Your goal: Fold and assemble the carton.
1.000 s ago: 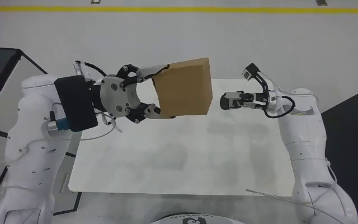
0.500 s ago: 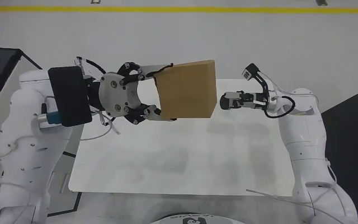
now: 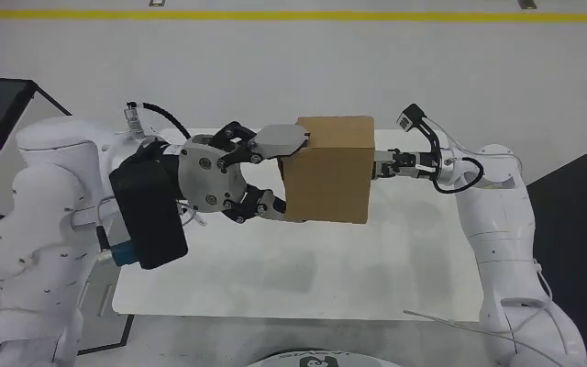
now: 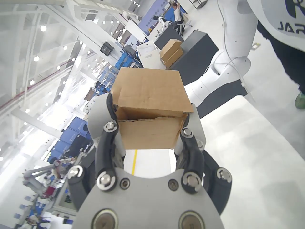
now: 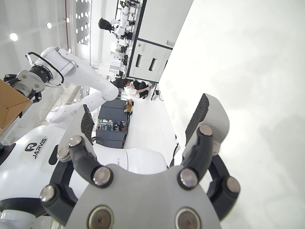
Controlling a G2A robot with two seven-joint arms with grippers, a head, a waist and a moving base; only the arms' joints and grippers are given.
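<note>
The brown carton (image 3: 330,170) hangs in the air above the far part of the white table (image 3: 303,266), formed into a box shape. My left gripper (image 3: 280,174) is shut on it, one finger on each side wall (image 4: 152,113). In the left wrist view the carton (image 4: 150,96) has its near end open, with a loose flap edge showing. My right gripper (image 5: 145,110) stands open with nothing between its fingers, well below the carton's right face. The carton's corner (image 5: 9,103) lies off to one side of it.
The table's near half (image 3: 275,284) is bare white surface. Its right edge runs beside the right arm's base (image 3: 495,239). A black frame (image 3: 18,101) stands off the table at the far left.
My left arm has swung the carton to the right and turned it, so from above it now hides the right gripper's tip. The right arm has kept still.
</note>
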